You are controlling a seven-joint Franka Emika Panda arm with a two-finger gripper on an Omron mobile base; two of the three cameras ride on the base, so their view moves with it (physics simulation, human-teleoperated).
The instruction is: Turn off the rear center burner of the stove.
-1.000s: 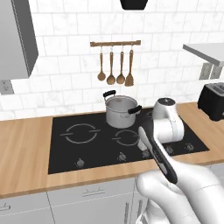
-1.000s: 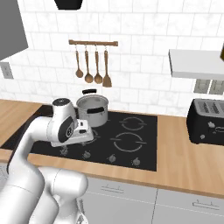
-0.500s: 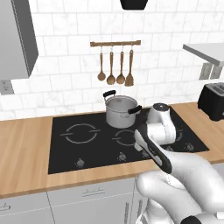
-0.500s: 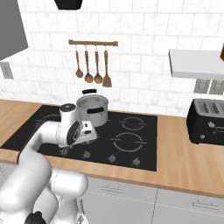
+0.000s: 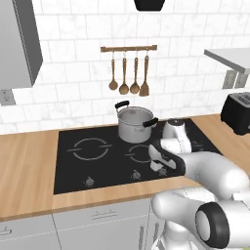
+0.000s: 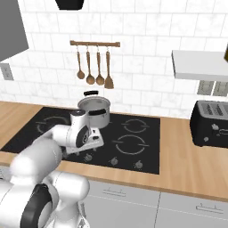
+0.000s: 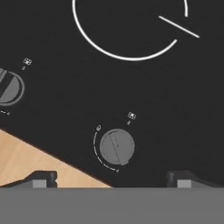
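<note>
I hover my pincer [image 7: 112,178], fingers spread wide and holding nothing, above a small round knob [image 7: 117,146] on the stove [image 5: 97,168] set in the tabletop [image 5: 27,161]; rigid and probably slick, I'd pinch across its rim and twist.

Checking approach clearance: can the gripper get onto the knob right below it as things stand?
Probably yes. In the hand view the knob lies bare on the stove between the spread fingertips, nothing between. The pot stands behind, out of the path.
</note>
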